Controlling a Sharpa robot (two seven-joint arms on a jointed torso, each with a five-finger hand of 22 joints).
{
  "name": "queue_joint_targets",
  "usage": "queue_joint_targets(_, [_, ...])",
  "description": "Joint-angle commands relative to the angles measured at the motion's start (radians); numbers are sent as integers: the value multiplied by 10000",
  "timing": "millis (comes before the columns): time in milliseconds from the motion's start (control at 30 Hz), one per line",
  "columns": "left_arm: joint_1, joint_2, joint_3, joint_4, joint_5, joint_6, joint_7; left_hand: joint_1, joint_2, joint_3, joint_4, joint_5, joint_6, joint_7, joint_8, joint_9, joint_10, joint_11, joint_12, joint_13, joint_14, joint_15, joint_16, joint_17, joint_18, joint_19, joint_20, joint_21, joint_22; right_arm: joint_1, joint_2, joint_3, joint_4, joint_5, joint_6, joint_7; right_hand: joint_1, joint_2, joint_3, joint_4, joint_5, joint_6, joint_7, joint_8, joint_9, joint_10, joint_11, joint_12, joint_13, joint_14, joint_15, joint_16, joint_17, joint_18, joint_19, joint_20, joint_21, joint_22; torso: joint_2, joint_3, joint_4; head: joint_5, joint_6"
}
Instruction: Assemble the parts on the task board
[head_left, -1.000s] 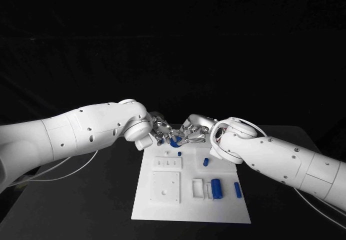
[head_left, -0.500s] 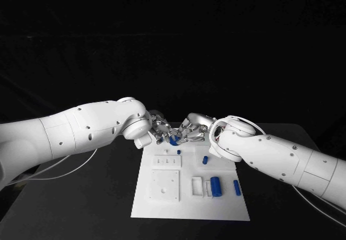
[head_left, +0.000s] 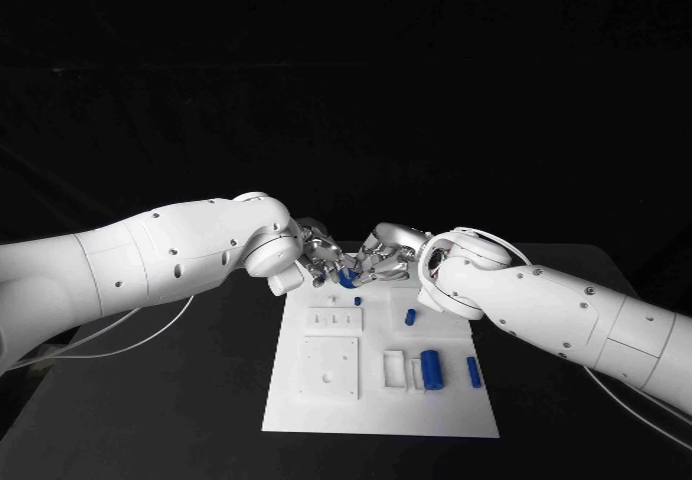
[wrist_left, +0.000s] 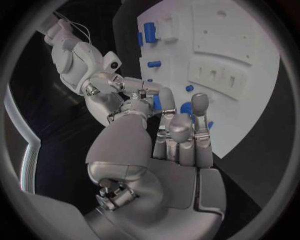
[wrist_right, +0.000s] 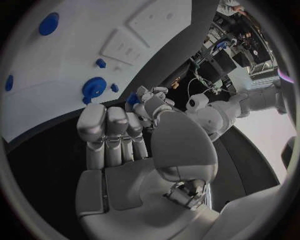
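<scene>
Nearest the robot, the white task board (head_left: 382, 400) lies on the black tabletop (head_left: 173, 400). A large blue cylinder (head_left: 430, 366) and a slimmer blue bar (head_left: 473, 371) rest side by side toward its right, with a small blue peg (head_left: 410, 318) further up the board. Beyond these, at the far edge, the left robot hand (head_left: 320, 266) and right robot hand (head_left: 381, 264) meet fingertip to fingertip, both closed around one blue part (head_left: 348, 280) held just above the board's far edge.

Matt white task board (head_left: 378, 412), plastic-looking
</scene>
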Motion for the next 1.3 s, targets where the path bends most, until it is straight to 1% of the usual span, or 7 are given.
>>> queue_joint_targets(33, [20,43,22,113,408,-36,339,-212,-62,1276,-1194,37,170,-109,-67,2258,478,-41,64,-34,81,-25,39,24,-118,67,4,-89,68,-4,28,-3,13,-97,202,17,3,101,-18,49,-57,170,-73,29,-16,-53,-30,-45,-15,3,-53,-62,-6,-70,628,-41,-55,1162,1,2,4,-26,-37])
queue_joint_targets(367, [18,27,22,112,581,-181,268,-239,-90,1361,-1327,223,228,-119,-69,2399,488,-57,162,-83,120,-39,56,95,-122,127,-8,-178,207,-4,10,-4,30,-73,56,85,-267,-195,-415,278,229,-348,46,14,-186,-207,44,-276,-188,-15,-1,-145,-57,-58,621,-10,-140,1143,-6,12,-6,-53,-49])
queue_joint_targets(567, [12,-26,21,71,605,-85,59,-272,-91,1394,-1382,260,248,-124,-74,2416,491,-67,239,-104,147,-45,61,126,-127,157,-13,-223,256,-5,-208,-4,130,-56,-40,170,91,-589,-2590,772,738,-3550,604,-23,-373,-557,443,-438,-396,-101,285,-153,-77,104,604,268,-286,1127,-2,3,-2,-94,-44])
queue_joint_targets(700, [-1,-75,20,18,522,51,-73,-286,-92,1416,-1453,270,259,-121,-79,2417,490,-57,271,-146,130,-43,57,150,-132,166,-14,-269,326,-26,-519,-5,295,-18,-152,236,705,-884,-3286,1622,900,-4477,706,-81,-419,-745,519,-422,-636,-162,350,-129,-124,181,596,355,-378,1123,-8,28,-16,-26,-67])
queue_joint_targets(967, [-29,-222,17,73,32,171,-313,-293,-99,1432,-1559,344,289,-122,-73,2413,497,-63,350,-183,174,-38,113,253,-129,209,-9,-335,418,-76,-1493,-6,664,349,-106,510,960,-970,-3309,1782,1035,-4447,708,-77,-416,-918,529,-565,-868,-278,362,-307,-283,206,555,372,-615,1073,-4,12,-7,41,-107])
queue_joint_targets(1200, [-103,-307,11,103,-455,146,-532,-313,-102,1435,-1591,368,306,-125,-72,2418,498,-58,383,-195,187,-42,121,274,-126,225,-10,-358,449,-94,-2181,5,659,797,-138,853,870,-704,-3228,1257,1692,-3947,664,-62,-397,-1084,485,-812,-1195,-335,334,-482,-460,203,535,350,-943,1025,-9,11,-9,35,-185])
queue_joint_targets(1300, [-170,-315,-51,110,-679,35,-597,-325,-99,1436,-1603,377,314,-126,-70,2422,499,-55,399,-201,194,-43,128,292,-125,232,-10,-370,464,-97,-2323,82,545,1258,-854,999,685,-487,-3170,1203,2352,-2655,568,7,-328,-1084,395,-974,-1399,-270,274,-532,-526,199,566,308,-1013,1010,-17,18,-6,33,-219])
